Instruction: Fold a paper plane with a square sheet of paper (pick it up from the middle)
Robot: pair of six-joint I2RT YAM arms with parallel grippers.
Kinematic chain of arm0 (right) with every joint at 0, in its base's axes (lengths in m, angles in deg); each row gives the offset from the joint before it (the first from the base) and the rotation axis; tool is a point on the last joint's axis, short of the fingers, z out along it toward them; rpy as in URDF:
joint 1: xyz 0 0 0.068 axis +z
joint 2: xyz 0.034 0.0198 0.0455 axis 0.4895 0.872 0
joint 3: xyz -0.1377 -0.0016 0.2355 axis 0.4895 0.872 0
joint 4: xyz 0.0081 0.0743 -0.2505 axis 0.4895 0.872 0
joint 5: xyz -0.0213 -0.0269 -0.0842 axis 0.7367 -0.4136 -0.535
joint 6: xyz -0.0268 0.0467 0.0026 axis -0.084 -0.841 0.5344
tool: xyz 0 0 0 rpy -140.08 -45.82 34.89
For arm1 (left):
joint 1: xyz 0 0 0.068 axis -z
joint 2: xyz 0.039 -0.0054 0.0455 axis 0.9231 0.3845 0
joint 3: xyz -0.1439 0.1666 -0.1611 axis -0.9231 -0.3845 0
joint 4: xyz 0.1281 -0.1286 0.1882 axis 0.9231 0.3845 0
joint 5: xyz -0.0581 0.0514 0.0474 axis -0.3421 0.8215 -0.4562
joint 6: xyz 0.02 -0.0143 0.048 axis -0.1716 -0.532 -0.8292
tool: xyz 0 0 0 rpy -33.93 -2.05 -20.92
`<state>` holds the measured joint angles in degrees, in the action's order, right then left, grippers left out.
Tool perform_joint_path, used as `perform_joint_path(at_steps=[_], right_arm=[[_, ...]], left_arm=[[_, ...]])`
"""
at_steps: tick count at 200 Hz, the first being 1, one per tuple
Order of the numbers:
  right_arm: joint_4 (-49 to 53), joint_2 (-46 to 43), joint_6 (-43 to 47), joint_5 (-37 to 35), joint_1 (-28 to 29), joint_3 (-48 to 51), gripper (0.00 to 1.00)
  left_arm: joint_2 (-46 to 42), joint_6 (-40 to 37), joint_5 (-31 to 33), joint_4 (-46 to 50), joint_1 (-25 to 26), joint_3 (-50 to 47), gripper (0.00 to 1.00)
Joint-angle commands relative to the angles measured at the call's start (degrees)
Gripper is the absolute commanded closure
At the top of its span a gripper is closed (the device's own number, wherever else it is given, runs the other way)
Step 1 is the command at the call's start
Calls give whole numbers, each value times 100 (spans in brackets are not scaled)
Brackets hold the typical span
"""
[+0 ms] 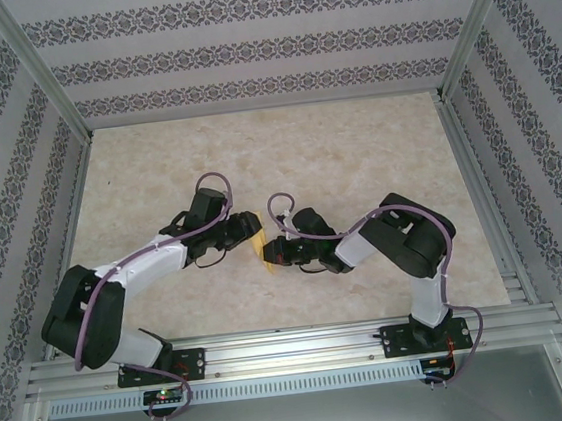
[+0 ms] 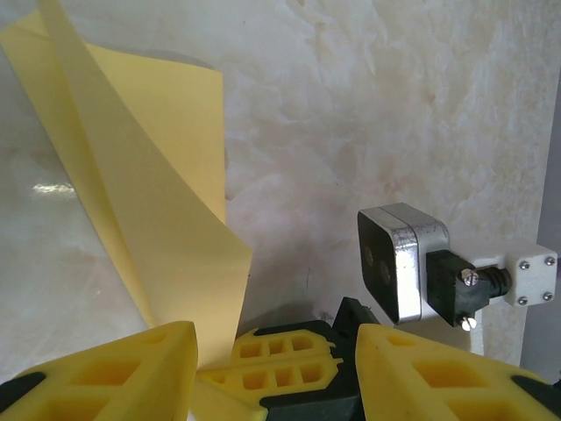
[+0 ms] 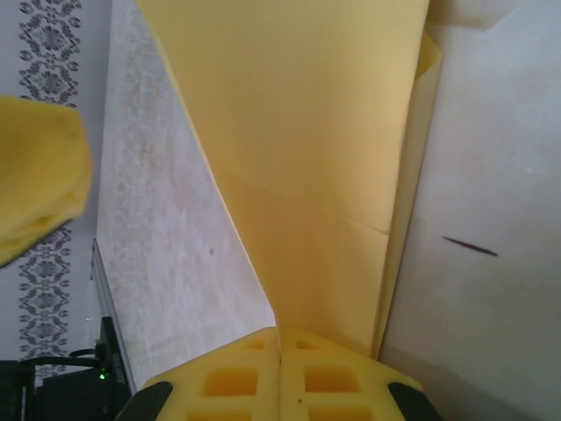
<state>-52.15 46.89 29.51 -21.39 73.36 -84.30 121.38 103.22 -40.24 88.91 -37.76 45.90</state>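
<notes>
The right gripper [image 3: 279,338] is pinching the yellow sheet of paper [image 3: 307,158] between closed jaws, the folded sheet fanning out over the marbled table [image 3: 491,307], while another yellow gripper finger [image 3: 35,175] is hovering at left.

Paper [image 3: 298,132] between left pincer [image 1: 246,232], right pincer [image 3: 279,338]

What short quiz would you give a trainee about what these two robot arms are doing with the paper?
1. True or false: the left gripper has its jaws pressed together.
2. The right gripper pinches: A) nothing, B) the square sheet of paper, C) a cable.
3. Fill in: the sheet's colour is ___.
Key: 1 false, the jaws stand apart; 2 B; 3 yellow.
</notes>
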Motion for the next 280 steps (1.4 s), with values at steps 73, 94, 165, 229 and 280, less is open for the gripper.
perform_joint_path(at_steps=[73, 94, 165, 229, 280], right_arm=[[-495, 146, -386, 304, -212, 140, 100], [-486, 194, -394, 310, -221, 131, 100], [-515, 310, -529, 389, -289, 105, 100], [-412, 347, -647, 304, -330, 156, 96], [-372, 284, -780, 159, -324, 305, 90]], left_arm=[[914, 249, -375, -1343, -37, 84, 49], [1016, 289, -395, -1548, -44, 57, 48], [1066, 303, -397, -1854, -35, -47, 46], [1517, 250, -202, -2086, -36, -87, 46], [1652, 161, -173, -2079, -35, -60, 46]])
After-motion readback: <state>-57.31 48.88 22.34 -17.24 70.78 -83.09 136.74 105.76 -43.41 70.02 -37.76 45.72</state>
